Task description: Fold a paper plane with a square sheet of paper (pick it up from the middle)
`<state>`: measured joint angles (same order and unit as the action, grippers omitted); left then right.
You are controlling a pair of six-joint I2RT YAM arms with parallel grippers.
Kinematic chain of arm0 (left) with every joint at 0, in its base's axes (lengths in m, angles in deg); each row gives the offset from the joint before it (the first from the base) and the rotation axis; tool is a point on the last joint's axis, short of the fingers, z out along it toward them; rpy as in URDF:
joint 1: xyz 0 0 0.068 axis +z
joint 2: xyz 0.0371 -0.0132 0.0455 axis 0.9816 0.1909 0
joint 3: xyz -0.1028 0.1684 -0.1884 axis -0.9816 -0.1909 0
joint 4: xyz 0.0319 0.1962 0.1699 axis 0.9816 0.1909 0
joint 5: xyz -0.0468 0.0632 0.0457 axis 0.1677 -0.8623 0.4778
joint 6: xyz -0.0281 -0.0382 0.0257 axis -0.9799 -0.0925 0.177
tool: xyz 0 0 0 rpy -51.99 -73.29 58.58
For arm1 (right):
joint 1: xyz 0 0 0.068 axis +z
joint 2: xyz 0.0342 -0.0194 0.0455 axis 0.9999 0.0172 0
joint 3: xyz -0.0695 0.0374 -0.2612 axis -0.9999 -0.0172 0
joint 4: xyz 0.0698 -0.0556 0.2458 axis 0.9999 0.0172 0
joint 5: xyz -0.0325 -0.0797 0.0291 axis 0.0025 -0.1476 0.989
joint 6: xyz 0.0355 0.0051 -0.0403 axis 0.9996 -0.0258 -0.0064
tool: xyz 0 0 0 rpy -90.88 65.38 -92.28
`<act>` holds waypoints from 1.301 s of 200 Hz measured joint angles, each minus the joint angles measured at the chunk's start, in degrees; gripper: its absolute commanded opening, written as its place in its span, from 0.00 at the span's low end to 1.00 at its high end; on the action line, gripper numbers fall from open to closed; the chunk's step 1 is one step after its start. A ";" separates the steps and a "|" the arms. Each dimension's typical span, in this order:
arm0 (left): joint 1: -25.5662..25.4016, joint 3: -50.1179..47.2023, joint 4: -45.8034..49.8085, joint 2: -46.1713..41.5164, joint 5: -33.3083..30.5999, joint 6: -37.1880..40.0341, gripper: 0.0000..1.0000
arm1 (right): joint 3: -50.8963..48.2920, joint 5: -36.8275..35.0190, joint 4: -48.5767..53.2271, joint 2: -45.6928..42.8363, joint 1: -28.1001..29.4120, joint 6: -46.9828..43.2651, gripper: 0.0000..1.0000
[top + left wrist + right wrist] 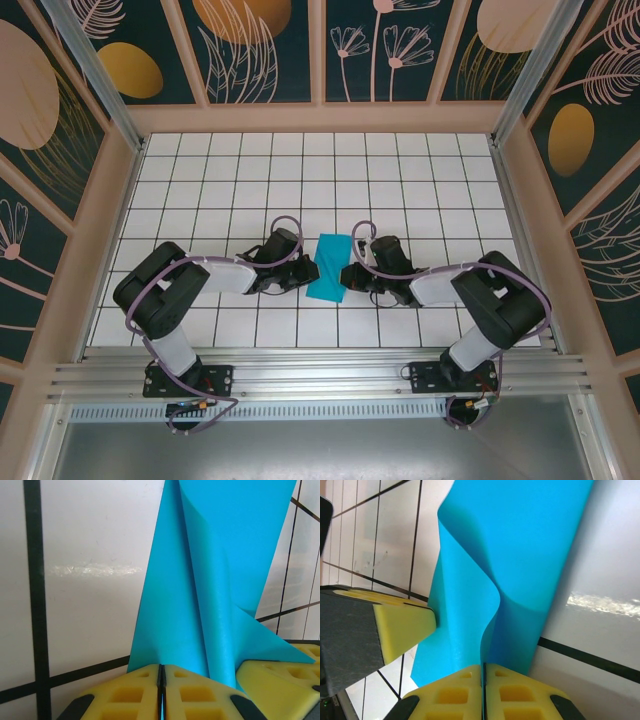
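The left claw point(161, 690) is pressing on the buckling paper point(328, 268) and the right claw is clamping it; uneven pulling risks tearing it.

L gripper point(161, 672) slightly open, R gripper point(483, 672) closed.

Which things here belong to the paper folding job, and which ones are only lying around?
Job: thin teal-blue sheet of paper; left jaws, pressing on it, and right jaws, shut on it.
Not job: white tiled table; flower-patterned wall panels; aluminium rail.
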<state>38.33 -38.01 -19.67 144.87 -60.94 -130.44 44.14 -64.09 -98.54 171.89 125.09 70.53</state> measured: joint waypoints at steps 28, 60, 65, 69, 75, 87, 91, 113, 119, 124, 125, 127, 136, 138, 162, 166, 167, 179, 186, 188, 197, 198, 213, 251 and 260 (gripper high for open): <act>0.00 0.15 0.28 0.00 -0.07 0.22 0.13 | 0.35 0.57 0.04 0.33 -0.04 -0.50 0.09; 0.00 0.35 0.70 0.00 -0.07 0.46 0.13 | 1.46 1.01 0.26 0.59 -0.04 -1.53 0.09; 0.00 0.39 0.83 0.00 -0.09 0.48 0.13 | 1.66 1.14 0.37 0.66 -0.04 -1.64 0.09; 0.00 0.44 0.87 0.00 -0.11 0.48 0.13 | 1.81 1.22 0.48 0.68 -0.04 -1.77 0.09; 0.00 0.48 0.96 0.00 -0.11 0.50 0.13 | 2.03 1.38 0.70 0.74 -0.07 -2.08 0.09; 0.00 0.55 1.07 0.00 -0.11 0.63 0.12 | 2.36 1.66 0.92 0.96 -0.11 -2.56 0.09; 0.00 0.55 1.09 0.00 -0.11 0.63 0.12 | 2.45 1.79 0.96 1.09 -0.15 -2.62 0.09; 0.00 0.59 1.22 0.00 -0.17 0.68 0.12 | 2.73 2.03 1.29 1.95 -0.46 -3.06 0.09; 0.00 0.59 1.22 0.00 -0.24 0.68 0.12 | 2.75 2.12 1.36 2.12 -0.52 -3.10 0.09; 0.00 0.59 1.22 0.00 -0.28 0.68 0.12 | 2.78 2.16 1.38 2.23 -0.59 -3.23 0.09; 0.00 0.59 1.22 0.00 -0.28 0.68 0.13 | 2.78 2.16 1.38 2.27 -0.61 -3.26 0.09; 0.00 0.59 1.25 0.00 -0.28 0.68 0.12 | 2.80 2.21 1.38 2.32 -0.63 -3.28 0.09; 0.00 0.59 1.25 0.00 -0.31 0.68 0.12 | 2.89 2.21 1.44 2.54 -0.66 -3.56 0.09; 0.00 0.59 1.25 0.00 -0.31 0.68 0.12 | 2.93 2.21 1.46 2.58 -0.70 -3.72 0.09; 0.00 0.59 1.25 0.00 -0.31 0.68 0.12 | 3.13 2.62 1.70 2.73 -0.85 -4.09 0.09; 0.00 0.59 1.25 0.00 -0.31 0.68 0.13 | 3.13 2.67 1.70 2.73 -0.85 -4.09 0.09; 0.00 0.59 1.25 0.00 -0.31 0.68 0.12 | 3.13 2.67 1.70 2.73 -0.85 -4.09 0.09; 0.00 0.59 1.25 0.00 -0.33 0.70 0.12 | 3.13 3.17 1.70 2.73 -0.85 -4.09 0.11; 0.00 0.59 1.25 0.00 -0.33 0.70 0.12 | 3.13 3.37 1.70 2.73 -0.85 -4.11 0.12; 0.00 0.59 1.25 0.00 -0.33 0.70 0.12 | 3.13 3.48 1.70 2.73 -0.85 -4.09 0.13; 0.00 0.61 1.27 0.00 -0.31 0.72 0.12 | 3.15 3.72 1.73 2.73 -0.85 -4.07 0.15; 0.00 0.61 1.27 0.00 -0.31 0.72 0.12 | 3.15 3.76 1.73 2.73 -0.85 -4.09 0.16; 0.00 0.74 1.44 0.04 -0.33 0.94 0.12 | 3.17 4.20 1.81 2.67 -0.90 -4.13 0.19; 0.00 0.92 1.73 0.07 -0.37 1.11 0.12 | 3.15 5.44 2.62 0.39 -1.18 -4.09 0.21; 0.00 0.92 1.73 0.07 -0.37 1.11 0.12 | 3.08 5.79 2.60 -0.33 -1.22 -4.07 0.23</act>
<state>38.33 -37.09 -17.94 144.94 -61.32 -129.33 47.22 -58.30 -95.94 171.56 123.87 66.46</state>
